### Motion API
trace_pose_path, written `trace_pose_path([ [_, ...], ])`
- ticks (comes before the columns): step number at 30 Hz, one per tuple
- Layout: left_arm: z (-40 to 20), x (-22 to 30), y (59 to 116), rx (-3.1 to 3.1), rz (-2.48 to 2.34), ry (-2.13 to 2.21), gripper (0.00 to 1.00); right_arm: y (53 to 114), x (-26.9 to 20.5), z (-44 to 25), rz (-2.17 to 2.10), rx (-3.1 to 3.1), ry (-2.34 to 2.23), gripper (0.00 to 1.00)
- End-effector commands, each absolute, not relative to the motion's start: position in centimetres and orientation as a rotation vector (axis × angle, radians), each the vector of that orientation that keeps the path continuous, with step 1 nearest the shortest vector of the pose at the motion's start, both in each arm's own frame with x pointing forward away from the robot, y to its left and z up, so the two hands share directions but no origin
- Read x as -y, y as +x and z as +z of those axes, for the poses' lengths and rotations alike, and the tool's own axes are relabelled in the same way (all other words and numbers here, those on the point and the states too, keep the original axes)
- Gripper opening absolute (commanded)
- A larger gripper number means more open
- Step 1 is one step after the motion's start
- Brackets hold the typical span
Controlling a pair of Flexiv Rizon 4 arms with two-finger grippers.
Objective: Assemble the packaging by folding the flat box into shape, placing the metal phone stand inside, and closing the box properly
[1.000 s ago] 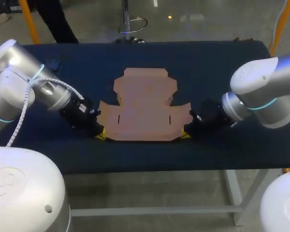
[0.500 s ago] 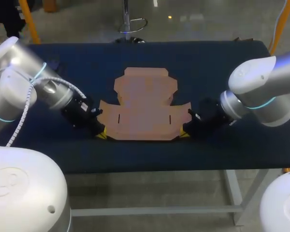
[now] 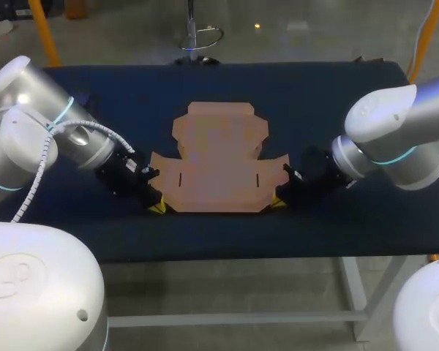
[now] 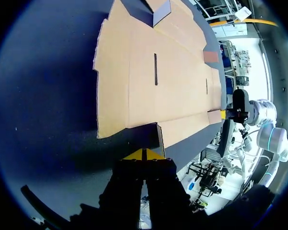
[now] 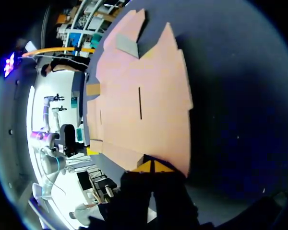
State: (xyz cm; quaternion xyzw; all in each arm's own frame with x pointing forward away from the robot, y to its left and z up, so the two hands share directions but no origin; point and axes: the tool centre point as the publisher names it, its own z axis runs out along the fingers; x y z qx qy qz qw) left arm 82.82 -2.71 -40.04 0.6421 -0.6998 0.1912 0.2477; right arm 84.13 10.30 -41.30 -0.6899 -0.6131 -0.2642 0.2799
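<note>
**Left gripper [image 3: 155, 208] and right gripper [image 3: 278, 202], tips pinched together and empty, at the near corners of the flat box [image 3: 218, 164]**

The flat box lies unfolded mid-table. Its widest span runs arm to arm along the near edge, with one corner just ahead of each gripper. Bare table [image 3: 329, 95] lies open all round it.

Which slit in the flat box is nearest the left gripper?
The slit just ahead of the left gripper; the other slit lies far beyond it.

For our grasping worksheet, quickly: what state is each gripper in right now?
Left gripper: closed, tips together at the flat box's near edge, holding nothing.
Right gripper: closed, tips together at the same edge, holding nothing.
</note>
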Motion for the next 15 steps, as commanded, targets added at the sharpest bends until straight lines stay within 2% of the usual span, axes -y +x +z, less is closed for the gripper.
trace_pose_path([
  [1,-39.8,3.5,83.4,1.922,0.497,1.748,0.00,84.1,-10.6,-40.9,-0.707,1.654,-1.854,0.00],
  [15,-39.4,5.1,83.9,1.986,0.465,1.717,0.00,84.2,-11.4,-40.5,-0.707,1.680,-1.852,0.00],
])
